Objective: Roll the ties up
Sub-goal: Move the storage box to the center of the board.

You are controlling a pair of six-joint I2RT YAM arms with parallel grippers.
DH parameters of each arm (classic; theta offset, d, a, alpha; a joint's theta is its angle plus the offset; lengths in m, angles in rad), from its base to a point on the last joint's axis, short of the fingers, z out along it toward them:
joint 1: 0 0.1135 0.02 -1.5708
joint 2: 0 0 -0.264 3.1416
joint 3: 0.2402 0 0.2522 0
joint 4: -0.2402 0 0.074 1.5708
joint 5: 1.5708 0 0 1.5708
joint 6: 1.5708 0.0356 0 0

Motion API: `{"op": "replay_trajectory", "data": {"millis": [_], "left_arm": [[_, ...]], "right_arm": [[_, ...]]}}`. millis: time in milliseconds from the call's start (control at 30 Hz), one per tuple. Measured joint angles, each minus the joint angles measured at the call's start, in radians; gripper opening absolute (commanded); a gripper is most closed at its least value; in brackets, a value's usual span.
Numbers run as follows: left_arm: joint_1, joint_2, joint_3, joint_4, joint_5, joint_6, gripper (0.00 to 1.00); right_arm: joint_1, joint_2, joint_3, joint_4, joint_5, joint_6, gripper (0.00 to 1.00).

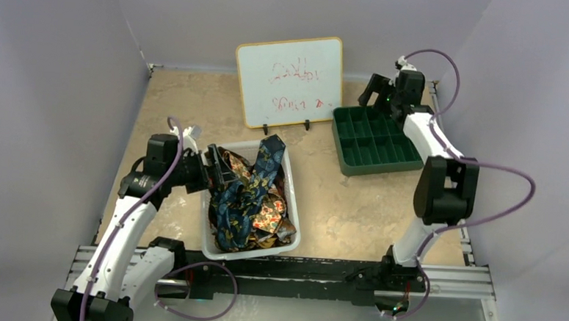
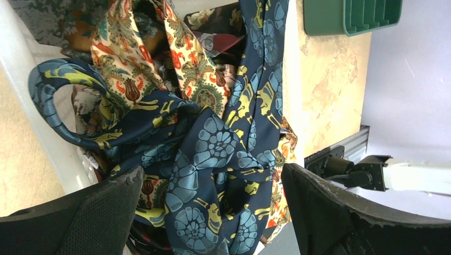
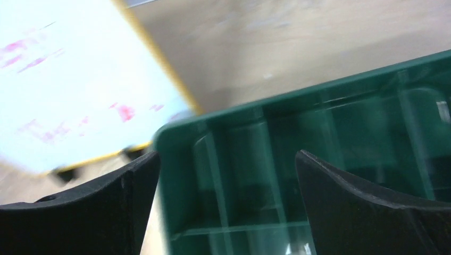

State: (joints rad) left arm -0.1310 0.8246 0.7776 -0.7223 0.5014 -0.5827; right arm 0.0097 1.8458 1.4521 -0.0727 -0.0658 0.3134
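STATE: left hand released at left rim of white bin, bench near edge, ties tangled inside | right hand released above green divided tray, far-right corner | RISK: the tangle may cause one grasp to drag out several ties.

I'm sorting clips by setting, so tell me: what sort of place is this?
Probably a robotics lab test cell rather than a home or shop: plain walls box in the small table, an aluminium rail runs along its near edge, and a handwritten whiteboard stands propped at the back.
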Motion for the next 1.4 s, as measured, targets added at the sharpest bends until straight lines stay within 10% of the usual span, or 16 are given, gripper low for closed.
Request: {"op": "replay_trajectory", "data": {"millis": [367,1033,1400], "left_arm": [[0.000,0.004,0.023,-0.006,-0.083,-0.004,1.00],[0.000,-0.080,0.024,-0.081,-0.267,-0.109,1.00],[0.000,-0.084,0.024,-0.113,-0.322,-0.163,1.00]], "right_arm": [[0.296,-0.183,-0.253,0.042,-0.300,0.042,0.97],[0.253,0.005,-0.140,-0.077,0.030,-0.048,0.99],[0.111,-0.602,-0.532,-0.110,0.225,0.298,0.99]]}}
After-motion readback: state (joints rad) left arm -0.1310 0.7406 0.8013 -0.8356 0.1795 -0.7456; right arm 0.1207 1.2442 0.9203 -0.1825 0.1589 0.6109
